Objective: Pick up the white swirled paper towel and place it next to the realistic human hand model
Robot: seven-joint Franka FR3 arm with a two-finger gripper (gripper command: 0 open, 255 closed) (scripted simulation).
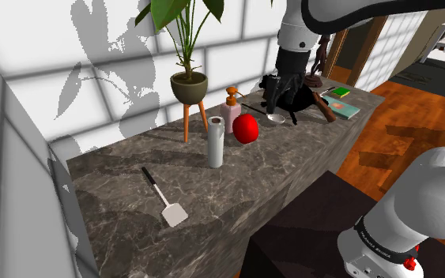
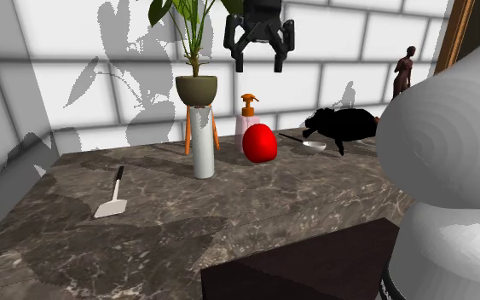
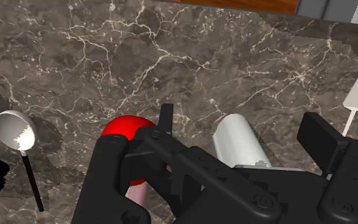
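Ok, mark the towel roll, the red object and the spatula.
towel roll (image 1: 216, 146): shoulder view, middle of its upright side.
red object (image 2: 260, 143): second exterior view, centre of its front face.
spatula (image 1: 174, 214): shoulder view, on its flat pale blade.

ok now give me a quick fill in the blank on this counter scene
1. The paper towel roll stands ___ on the marble counter.
2. The round object beside the pump bottle is ___ in colour.
3. The pincer hangs above the counter with its fingers ___, holding nothing.
Missing words: upright; red; open.
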